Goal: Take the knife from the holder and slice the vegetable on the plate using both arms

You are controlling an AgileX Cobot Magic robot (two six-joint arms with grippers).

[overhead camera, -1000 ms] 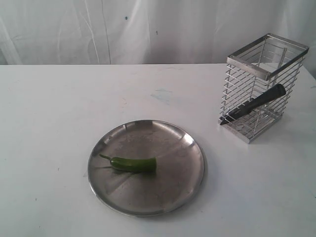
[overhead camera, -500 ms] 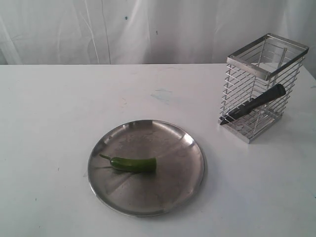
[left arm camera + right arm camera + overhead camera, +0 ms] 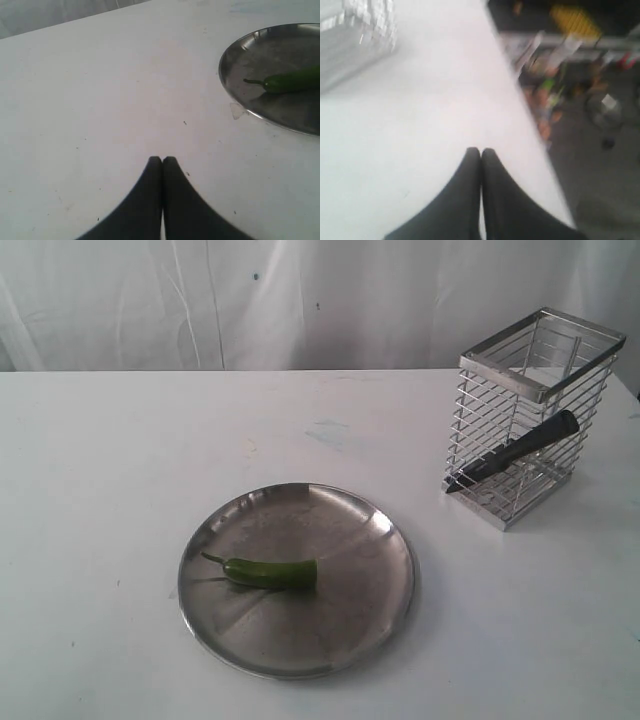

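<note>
Nothing has shifted in the exterior view since the earlier frames; the plate (image 3: 330,525), the vegetable (image 3: 272,573), the holder (image 3: 503,376) and the knife (image 3: 515,452) all lie where they lay, and neither arm shows in that view.

The left gripper (image 3: 162,159) has its fingers pressed together and holds nothing; it hangs over bare table (image 3: 120,470) to the left of the plate (image 3: 280,52), with the vegetable (image 3: 295,80) pointing its stem towards it. The right gripper (image 3: 480,150) is likewise closed tight and empty; it sits near the table's right edge, and the holder (image 3: 355,35) is only a blurred patch of wire at the corner of its view.

The knife is in the holder at the far right, slanted, with its tip low at the near left corner and its handle high to the right; whether the handle pokes out through the wires I cannot tell. The vegetable lies on the left half of the plate, stem to the left, well apart from the holder.

By my reckoning the task has hardly begun; the step in hand is the reach for the knife. The next move asks the right gripper to spread its fingers, turn towards the holder and close on the handle, then draw the knife out along its slant so the blade does not snag the wires; the left should come over to steady the vegetable.
</note>
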